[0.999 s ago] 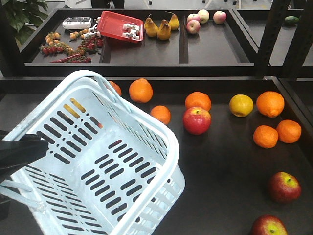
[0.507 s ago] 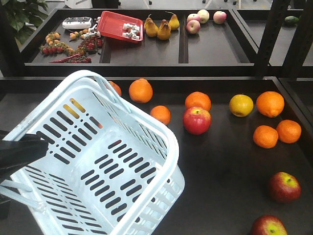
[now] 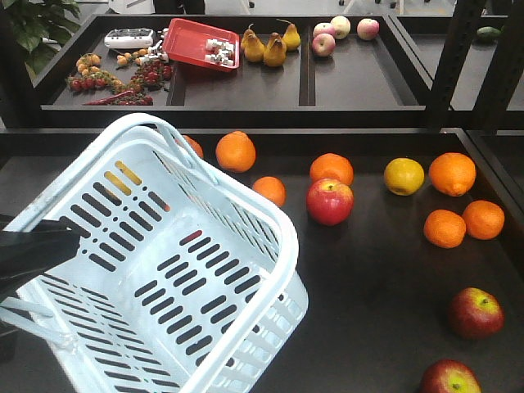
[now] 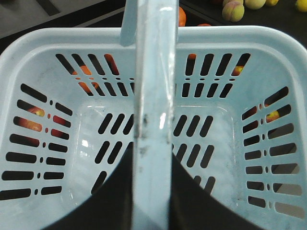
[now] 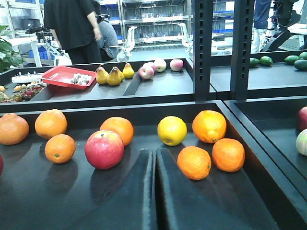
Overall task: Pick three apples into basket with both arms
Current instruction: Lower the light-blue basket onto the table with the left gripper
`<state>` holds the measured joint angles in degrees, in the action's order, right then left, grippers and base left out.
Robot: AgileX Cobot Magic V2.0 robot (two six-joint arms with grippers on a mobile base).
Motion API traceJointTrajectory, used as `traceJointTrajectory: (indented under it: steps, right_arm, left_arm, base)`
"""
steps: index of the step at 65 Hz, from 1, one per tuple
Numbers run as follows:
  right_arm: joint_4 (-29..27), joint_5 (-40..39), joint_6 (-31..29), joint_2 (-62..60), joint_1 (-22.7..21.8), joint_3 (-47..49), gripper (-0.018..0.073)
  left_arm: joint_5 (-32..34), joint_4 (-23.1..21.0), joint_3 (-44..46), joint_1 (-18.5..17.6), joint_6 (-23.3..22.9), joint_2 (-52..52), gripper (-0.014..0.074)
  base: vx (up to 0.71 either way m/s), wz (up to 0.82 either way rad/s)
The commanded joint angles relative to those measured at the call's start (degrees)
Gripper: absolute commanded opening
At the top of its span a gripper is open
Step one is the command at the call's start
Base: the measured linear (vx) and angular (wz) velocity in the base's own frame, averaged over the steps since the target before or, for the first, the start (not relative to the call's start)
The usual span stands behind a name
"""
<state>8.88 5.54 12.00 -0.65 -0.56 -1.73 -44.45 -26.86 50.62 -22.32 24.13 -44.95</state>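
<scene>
Currently, left tool (image 4: 152,172) clamping slotted plastic basket (image 4: 240,38), right tool (image 5: 154,163) pinched closed, empty, 3 glossy round apples (image 3: 329,201)

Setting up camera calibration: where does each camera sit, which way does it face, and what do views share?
Left wrist: above the basket, looking down into it; left gripper clamps its handle.
Right wrist: low over the table, facing level across it; shut right gripper at bottom.
Front-facing: high, tilted down over basket and table; left gripper at the left edge.
Shared: right wrist and front both show the red apple and pears.
</scene>
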Motion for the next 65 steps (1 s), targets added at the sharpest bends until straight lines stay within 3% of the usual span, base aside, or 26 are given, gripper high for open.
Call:
traceJointTrajectory:
  steps: [1,15,26,34,41,47,65]
  right_arm:
    - [0.41,-4.47,-0.59,0.03,-0.37,-0.69,-0.0003]
    - [0.41,-4.47,-0.59,0.03,-0.37,-0.69,-0.0003]
    - [0.41,-4.47,-0.59,0.03,-0.37,-0.69,-0.0003]
    - [0.41,-4.47,-0.59,0.03,-0.37,-0.69,-0.0003]
    - [0.41,-4.47,-0.59,0.03,-0.37,-0.69,-0.0003]
    - [0.41,-4.47,-0.59,0.03,-0.37,-0.69,-0.0003]
    - [0.41,-4.47,-0.59,0.03,-0.37,-0.69,-0.0003]
  left_arm:
    - [5.32,-2.26,1.52,-0.30,-0.45,0.28,-0.0007]
    - [5.55,-2.35,1.52,-0.30,-0.45,0.17,-0.0007]
    - [5.74,-6.34,1.71,-0.30,1.47,-1.97,-0.0007]
    - [5.43,-11.39,2.06,-0.30,8.18,-5.87,-0.0007]
    - [3.24,-16.15,4.77,-0.30,17.55,-11.29,-0.0007]
    - [1.68,-17.06,8.48,-0.30,23.63,-16.63,-0.0007]
    - [-7.60,-17.31,23.86,-0.37,35.47,-36.17,-0.0007]
  base:
    - [0.00,0.00]
    - [0.00,0.00]
    - [0.00,0.00]
    - [0.00,0.00]
    - [0.00,0.00]
    - [0.00,0.00]
    - [0.00,0.00]
